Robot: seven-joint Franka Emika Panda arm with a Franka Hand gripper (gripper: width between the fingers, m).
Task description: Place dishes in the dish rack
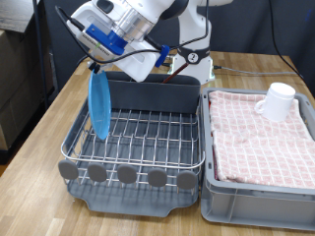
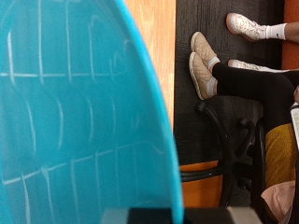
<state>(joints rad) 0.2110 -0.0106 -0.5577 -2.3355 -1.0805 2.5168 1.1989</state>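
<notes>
Your wrist camera is filled mostly by the light-blue plate (image 2: 75, 112), its curved rim sweeping past a strip of wooden table (image 2: 161, 37). Faint pale grid lines show across the plate's surface. Beyond the table edge you see dark floor, a person's beige sneakers (image 2: 201, 61), a black office chair base (image 2: 234, 135) and an orange object (image 2: 201, 182) near it.
</notes>
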